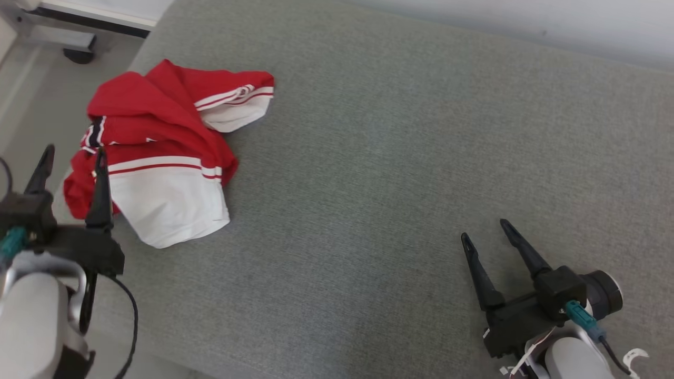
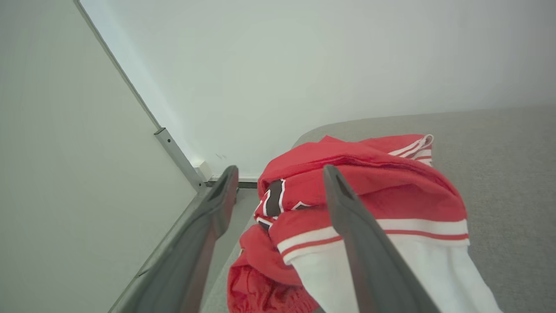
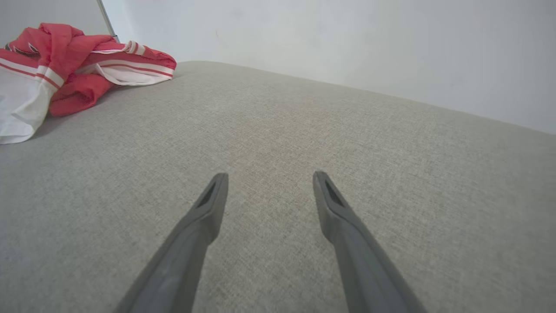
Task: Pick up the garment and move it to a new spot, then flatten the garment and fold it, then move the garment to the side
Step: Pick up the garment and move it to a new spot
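Left tool (image 1: 74, 150): both dark fingers spread wide, nothing between them. In the head view the tips point away from the robot. The finger (image 1: 100, 189) nearer the robot's midline overlaps the garment's near edge there; contact cannot be confirmed. The other finger stands over the floor (image 1: 37, 100) off the edge of the grey upholstered surface (image 1: 368, 158).

Garment (image 1: 158, 137): red with white panels, red-and-white striped bands and a small dark mark. It is crumpled in a loose heap directly ahead of the left tool and slightly toward the robot's right. It lies at the surface's far-left corner area, and its red bulk reaches the edge. In the left wrist view the right-hand finger (image 2: 369, 243) crosses in front of the white panel. The red folds (image 2: 391, 191) rise beyond and between the two fingertips.

Beyond the garment: a pale wall (image 2: 304, 65) and a metal rail (image 2: 173, 152) running down to the floor.

Right tool (image 1: 484, 228): fingers likewise spread apart, empty, low over bare fabric. It is well apart from the garment, which sits far ahead and to its left in the right wrist view (image 3: 65, 65).

A black cable (image 1: 129, 316) loops from the left wrist.
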Controlling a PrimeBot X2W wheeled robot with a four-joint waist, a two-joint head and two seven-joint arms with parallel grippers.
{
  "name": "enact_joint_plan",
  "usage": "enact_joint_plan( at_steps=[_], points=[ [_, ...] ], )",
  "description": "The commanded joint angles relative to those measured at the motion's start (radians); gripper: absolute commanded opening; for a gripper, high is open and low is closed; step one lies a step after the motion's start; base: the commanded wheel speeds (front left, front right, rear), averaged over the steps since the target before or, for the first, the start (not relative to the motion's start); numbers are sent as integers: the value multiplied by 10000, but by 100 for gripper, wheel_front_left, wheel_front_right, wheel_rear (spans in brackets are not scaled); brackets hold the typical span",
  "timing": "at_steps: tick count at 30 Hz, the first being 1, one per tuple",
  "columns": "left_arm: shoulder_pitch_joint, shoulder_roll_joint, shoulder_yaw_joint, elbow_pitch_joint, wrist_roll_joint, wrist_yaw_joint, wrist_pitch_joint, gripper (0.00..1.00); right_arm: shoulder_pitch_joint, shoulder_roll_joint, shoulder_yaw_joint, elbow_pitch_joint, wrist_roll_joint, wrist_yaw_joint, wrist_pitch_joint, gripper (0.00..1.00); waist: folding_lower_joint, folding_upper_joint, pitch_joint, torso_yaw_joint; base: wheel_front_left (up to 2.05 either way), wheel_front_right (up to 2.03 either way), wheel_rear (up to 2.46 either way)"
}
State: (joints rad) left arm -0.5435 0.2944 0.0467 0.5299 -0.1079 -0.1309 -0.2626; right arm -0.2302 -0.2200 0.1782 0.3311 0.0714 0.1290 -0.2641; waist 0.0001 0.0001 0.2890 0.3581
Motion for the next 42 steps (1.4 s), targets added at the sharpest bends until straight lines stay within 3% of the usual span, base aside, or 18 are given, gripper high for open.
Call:
enact_joint_plan(
  at_steps=[1, 5, 15, 29, 30, 32, 42],
  points=[
    [-368, 166, -291, 331, -186, 14, -35, 100, -128, -90, -6, -43, 7, 33, -4, 100, -1, -1, 259, -261, 0, 0, 0],
    [-1407, 820, -1173, 1198, -554, 16, 65, 100, -249, -211, 23, -52, 10, 33, -2, 100, -1, -1, 518, -537, 0, 0, 0],
    [-2750, 1542, -2796, 2837, -1817, 14, 1175, 100, -417, -440, -22, -21, 120, 23, 4, 100, -1, -1, 970, -1054, 0, 0, 0],
    [-3407, 1541, -3531, 4382, -3207, 14, 2548, 100, -501, -414, 17, 83, 143, 21, 27, 100, -1, -1, 1138, -1186, 0, 0, 0],
    [-3393, 1520, -3573, 4466, -3264, 14, 2590, 82, -514, -414, 34, 76, 137, 21, 27, 100, -1, -1, 1149, -1206, 0, 0, 0],
    [-3407, 1502, -3586, 4578, -3416, 14, 2578, 0, -529, -428, 36, 77, 138, 21, 27, 100, -1, -1, 1162, -1228, 0, 0, 0],
    [-3708, 1682, -3797, 4940, -3506, 14, 2215, 0, -344, -149, -38, 178, 207, 21, 26, 100, -1, -1, 781, -1374, 0, 0, 0]
  ],
)
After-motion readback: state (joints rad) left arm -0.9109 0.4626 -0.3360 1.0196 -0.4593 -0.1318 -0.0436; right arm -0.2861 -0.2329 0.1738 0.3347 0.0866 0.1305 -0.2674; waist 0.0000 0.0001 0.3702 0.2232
